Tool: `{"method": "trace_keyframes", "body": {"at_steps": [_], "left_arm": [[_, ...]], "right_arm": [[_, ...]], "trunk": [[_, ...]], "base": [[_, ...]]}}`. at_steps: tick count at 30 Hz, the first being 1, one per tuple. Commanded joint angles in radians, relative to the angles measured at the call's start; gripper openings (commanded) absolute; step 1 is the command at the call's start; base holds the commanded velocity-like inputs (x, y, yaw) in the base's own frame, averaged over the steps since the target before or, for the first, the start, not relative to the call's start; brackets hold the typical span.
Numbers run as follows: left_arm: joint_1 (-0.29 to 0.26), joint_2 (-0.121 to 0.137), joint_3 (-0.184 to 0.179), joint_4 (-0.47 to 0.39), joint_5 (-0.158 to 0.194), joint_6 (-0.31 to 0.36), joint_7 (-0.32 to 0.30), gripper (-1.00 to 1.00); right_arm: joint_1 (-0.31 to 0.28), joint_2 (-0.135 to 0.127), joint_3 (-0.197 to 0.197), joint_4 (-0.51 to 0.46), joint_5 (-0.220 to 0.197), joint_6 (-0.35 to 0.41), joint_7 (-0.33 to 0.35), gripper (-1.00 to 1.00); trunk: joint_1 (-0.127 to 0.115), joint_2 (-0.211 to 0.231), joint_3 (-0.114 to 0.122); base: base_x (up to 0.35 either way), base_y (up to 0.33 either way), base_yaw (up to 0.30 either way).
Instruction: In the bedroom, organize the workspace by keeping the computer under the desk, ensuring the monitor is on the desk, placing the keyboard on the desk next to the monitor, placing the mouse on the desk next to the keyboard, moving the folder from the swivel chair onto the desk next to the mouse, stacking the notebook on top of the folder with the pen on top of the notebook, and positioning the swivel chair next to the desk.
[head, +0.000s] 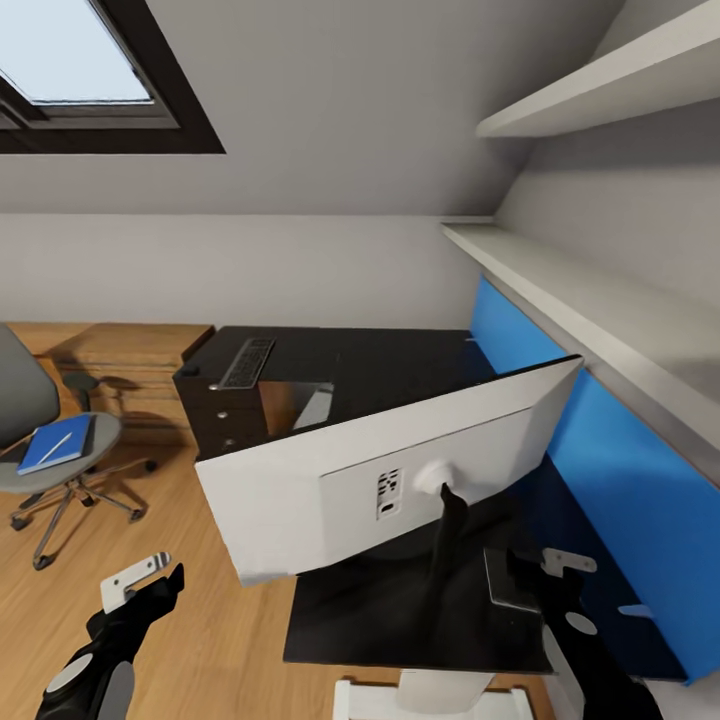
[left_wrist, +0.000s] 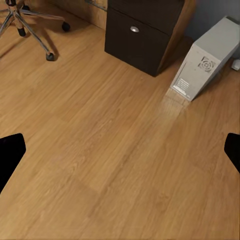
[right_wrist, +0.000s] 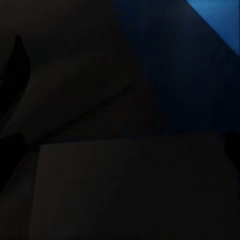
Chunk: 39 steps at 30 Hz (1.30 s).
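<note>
Left gripper (head: 150, 585) hangs low over the wood floor (left_wrist: 115, 150), fingers spread, empty. Chair (head: 40, 440) stands left of the desk (head: 380, 370), well apart, bearing the blue folder (head: 58, 442) with a white pen (head: 52, 447) on it. Keyboard (head: 243, 362) lies at the desk's far left end. Monitor (head: 400, 470) stands on the desk, grey back toward the camera. Computer (left_wrist: 207, 57), grey with illegible label, stands under the desk beside a dark drawer (left_wrist: 137, 40). Right gripper (head: 555, 580) sits by the monitor base; its opening cannot be told.
</note>
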Motion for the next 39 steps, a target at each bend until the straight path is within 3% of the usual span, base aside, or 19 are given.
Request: {"method": "trace_keyframes", "body": {"at_steps": [1, 11, 21, 26, 31, 39], "left_arm": [[-0.001, -0.001, 0.002, -0.002, 0.011, 0.005, 0.005, 1.00], [-0.001, -0.002, 0.002, -0.002, 0.010, 0.005, 0.004, 1.00], [-0.001, -0.002, 0.008, -0.039, 0.012, 0.005, 0.004, 1.00], [-0.001, -0.003, 0.048, -0.059, 0.035, 0.006, 0.004, 1.00], [-0.001, -0.002, 0.069, -0.064, 0.076, 0.007, 0.005, 1.00], [-0.001, -0.001, 0.077, -0.066, 0.090, 0.008, 0.005, 1.00]], "right_arm": [[-0.003, -0.007, 0.002, 0.016, -0.006, -0.012, -0.002, 1.00], [-0.033, -0.023, 0.003, 0.090, -0.007, -0.051, -0.002, 1.00], [-0.049, -0.037, 0.002, 0.127, -0.008, -0.054, -0.002, 1.00], [-0.082, -0.040, 0.003, 0.185, -0.008, -0.054, -0.002, 1.00], [-0.146, -0.061, 0.003, 0.291, -0.009, -0.056, -0.002, 1.00], [-0.171, -0.076, 0.002, 0.336, -0.009, -0.057, -0.002, 1.00]], "trunk": [[0.001, -0.002, -0.002], [0.001, -0.002, -0.002], [0.001, -0.002, -0.002], [0.001, -0.002, -0.002], [0.020, -0.037, -0.018], [0.051, -0.093, -0.043]], "base": [[0.276, 0.000, 0.000], [0.290, 0.000, 0.000], [0.050, 0.000, 0.000], [0.004, 0.000, 0.000], [0.001, 0.000, 0.000], [0.000, 0.000, 0.000]]}}
